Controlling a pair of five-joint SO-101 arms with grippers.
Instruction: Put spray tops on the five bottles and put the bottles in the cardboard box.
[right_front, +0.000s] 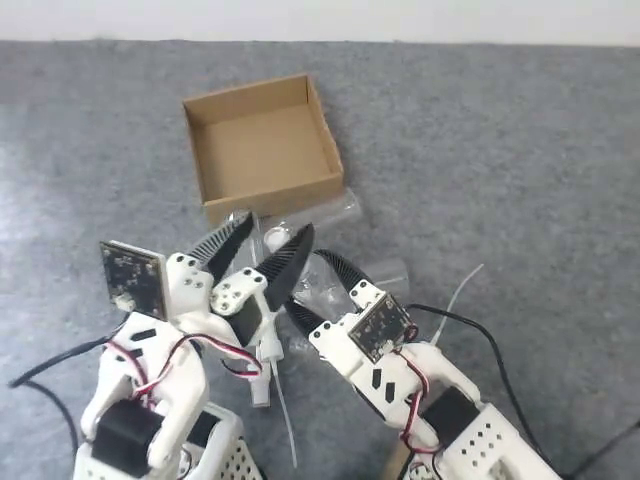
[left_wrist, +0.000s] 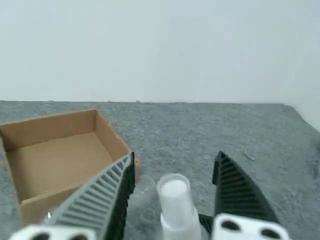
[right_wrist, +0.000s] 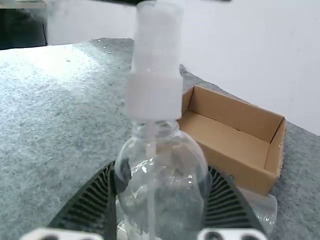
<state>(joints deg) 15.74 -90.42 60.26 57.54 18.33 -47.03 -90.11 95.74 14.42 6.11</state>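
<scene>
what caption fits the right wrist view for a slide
Right gripper holds a clear bottle with spray top, cardboard box behind.

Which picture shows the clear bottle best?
The right wrist view: the bottle stands close, body and spray top both plain. The left wrist view shows its top; in the high view the left gripper and right gripper largely cover it.

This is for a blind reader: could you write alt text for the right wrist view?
A clear bottle with a white spray top stands between the dark fingers of the right gripper. Behind it, an open cardboard box sits on the grey table.
</scene>
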